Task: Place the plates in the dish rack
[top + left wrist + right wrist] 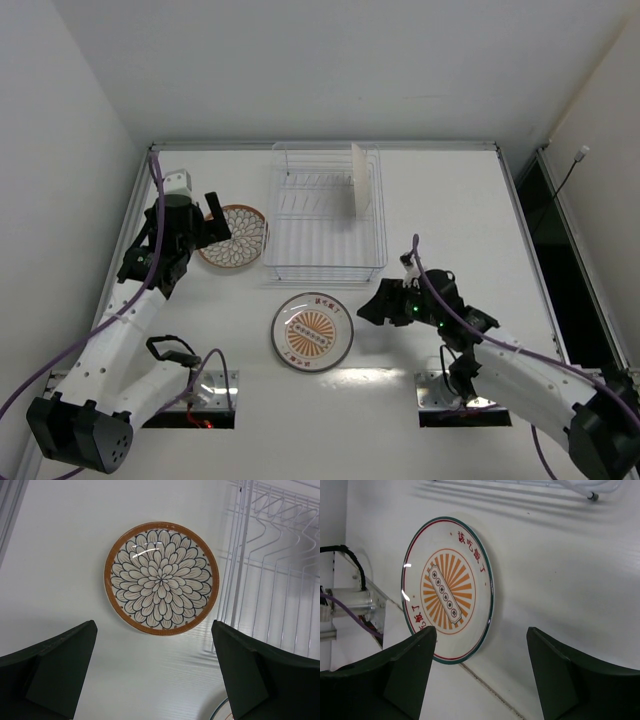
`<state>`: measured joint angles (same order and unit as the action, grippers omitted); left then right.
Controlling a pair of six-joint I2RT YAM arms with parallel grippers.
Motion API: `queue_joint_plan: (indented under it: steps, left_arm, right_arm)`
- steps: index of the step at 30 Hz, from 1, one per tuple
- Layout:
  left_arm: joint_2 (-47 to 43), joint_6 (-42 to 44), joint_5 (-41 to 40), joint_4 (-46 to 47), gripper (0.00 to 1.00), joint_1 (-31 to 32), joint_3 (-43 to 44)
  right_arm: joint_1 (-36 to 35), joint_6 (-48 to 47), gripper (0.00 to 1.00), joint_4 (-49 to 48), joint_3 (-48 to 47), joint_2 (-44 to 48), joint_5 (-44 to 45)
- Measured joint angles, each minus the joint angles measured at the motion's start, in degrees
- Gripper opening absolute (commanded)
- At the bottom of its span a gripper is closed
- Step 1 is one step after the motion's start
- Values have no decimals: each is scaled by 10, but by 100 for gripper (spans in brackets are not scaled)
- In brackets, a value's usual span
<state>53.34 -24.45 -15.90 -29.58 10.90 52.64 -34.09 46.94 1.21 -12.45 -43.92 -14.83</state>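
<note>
Three plates show in the top external view.

**Top external view**
- One white-backed plate (358, 180) stands on edge between the prongs in the 1 o'clock corner of the dish rack (320, 268). The rack holds nothing else.
- The petal-pattern plate (233, 237) lies flat and face up on the table (450, 200), just beside the rack at its 9 o'clock.
- The sunburst plate (312, 331) lies flat near the rack at its 6 o'clock.
- The left gripper (218, 222) is at the petal plate's 9 o'clock edge. The right gripper (372, 308) is at the sunburst plate's 3 o'clock.
- Each arm faces the plate on its own side. This probably lets both plates be loaded without the arms crossing.

**Left wrist view**
- The petal plate sits at 12 o'clock ahead of the gripper, with rack wire at 2 o'clock.
- The fingers (55, 675) are spread wide with nothing between them, so the gripper is released.

**Right wrist view**
- The sunburst plate lies at 11 o'clock.
- The fingers (570, 680) stand apart and grasp nothing. The plate rim is near the left finger, but contact cannot be determined.
- The low, sideways approach suits a rim grasp, since a flat plate offers no other hold.

**Task status**
- Two plates are not yet loaded.
</note>
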Motion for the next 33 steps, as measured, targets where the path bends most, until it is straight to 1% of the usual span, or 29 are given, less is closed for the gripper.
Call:
queue_joint_plan:
  steps: [4,5,7,11,16,19,24,25,26,27,29,30,32,33]
  left_arm:
    - [0,0,0,0,100,0,0]
    - [0,0,0,0,100,0,0]
    - [0,0,0,0,100,0,0]
    - [0,0,-1,0,100,0,0]
    - [-3,-2,-3,0,100,0,0]
    - [-5,-2,-3,0,100,0,0]
    - [-7,-2,-3,0,100,0,0]
    - [-8,-2,-3,-1,100,0,0]
    - [-9,-2,-3,-1,100,0,0]
    - [-11,-2,-4,-1,100,0,0]
    - [-15,-2,-5,-1,100,0,0]
    - [-16,-2,-5,-1,100,0,0]
    - [-18,-2,-5,-1,100,0,0]
    - [-18,-2,-5,-1,100,0,0]
  right_arm:
    - [-8,33,60,-30,21,-36,-4]
    - [-12,45,59,-40,24,-56,-4]
    - [-25,70,56,-59,32,-88,0]
    - [-49,112,56,-80,72,-90,21]
    - [-59,136,56,-92,76,-83,42]
    - [-67,146,56,-125,66,-144,35]
    - [-90,158,56,-187,20,-257,17]
    - [-92,160,54,-196,10,-277,11]
    - [-94,163,50,-202,3,-293,6]
    - [-97,163,42,-208,-4,-308,3]
    - [-101,164,35,-215,-10,-330,-3]
    - [-101,165,26,-219,-10,-339,-7]
    - [-101,165,15,-220,-10,-346,-8]
    - [-100,165,4,-218,-10,-349,-9]
